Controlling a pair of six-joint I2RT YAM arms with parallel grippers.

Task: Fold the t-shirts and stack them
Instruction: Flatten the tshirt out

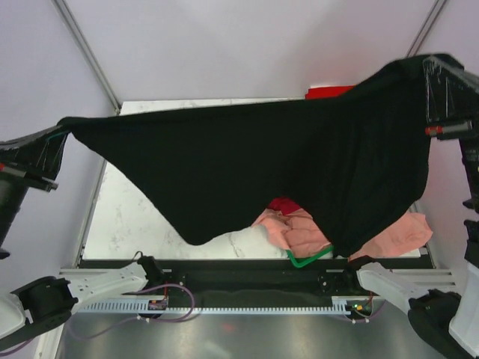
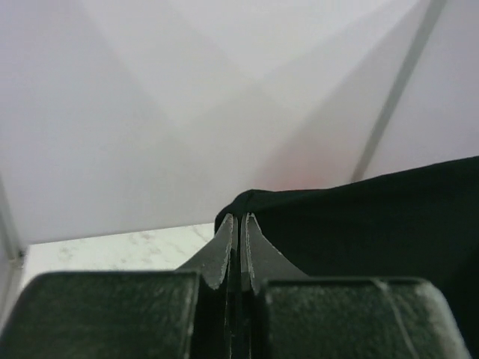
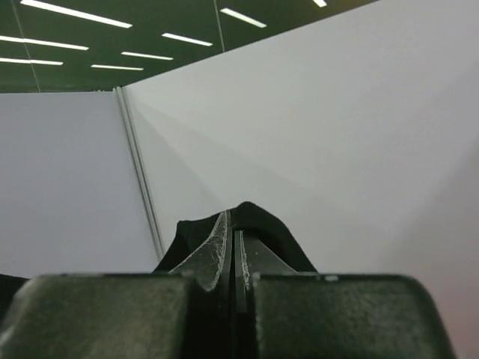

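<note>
Hanging stretched in the air above the tabletop (image 1: 127, 217), the black t-shirt (image 1: 247, 164) spans from the left tool (image 1: 64, 130) pinching one end to the right tool (image 1: 429, 72) pinching the other, higher end.

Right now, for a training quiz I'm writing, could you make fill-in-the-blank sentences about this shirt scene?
The t-shirt hanging stretched in the air is ____.
The left gripper and right gripper are both ____ on it.
The bin rim beneath it is ____.
Missing: black; shut; green.
</note>
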